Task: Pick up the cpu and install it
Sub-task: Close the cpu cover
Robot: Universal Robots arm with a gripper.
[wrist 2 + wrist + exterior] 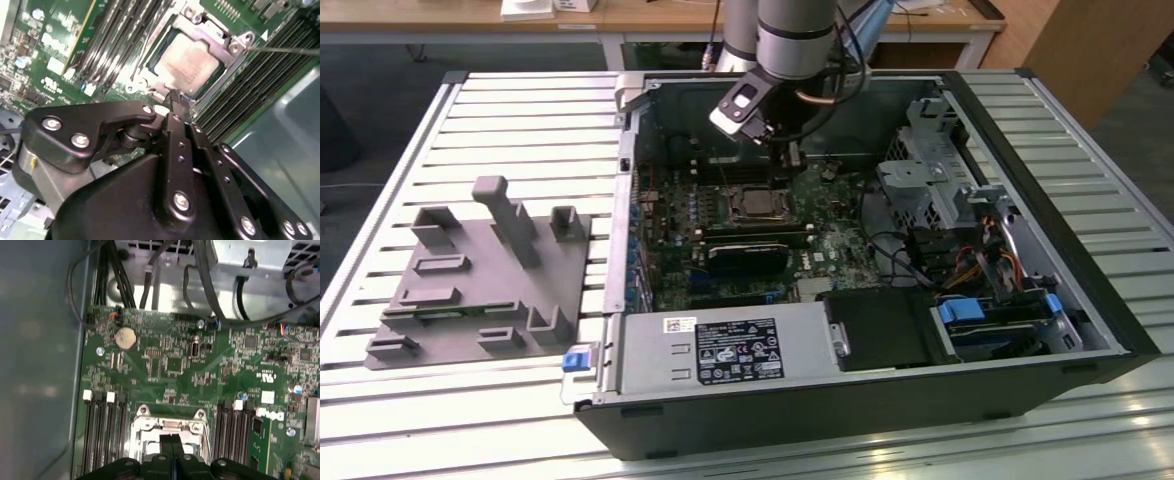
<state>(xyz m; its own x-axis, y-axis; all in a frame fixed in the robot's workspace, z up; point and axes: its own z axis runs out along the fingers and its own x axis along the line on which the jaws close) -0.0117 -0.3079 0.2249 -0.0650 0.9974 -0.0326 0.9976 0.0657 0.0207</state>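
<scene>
- The black hand [172,102] has its fingers pressed together and carries nothing; it hangs just above the socket's edge.
- The flat silvery square cpu [187,62] lies inside the metal-framed socket [240,42] on the green motherboard [847,235], centre of the exterior view.
- The grey plastic fixture [480,275] stands on the slatted desk [400,140], left.

We see even, bright overhead lighting; glare washes the slatted table [480,420], and the case interior [854,110] lies shaded.
</scene>
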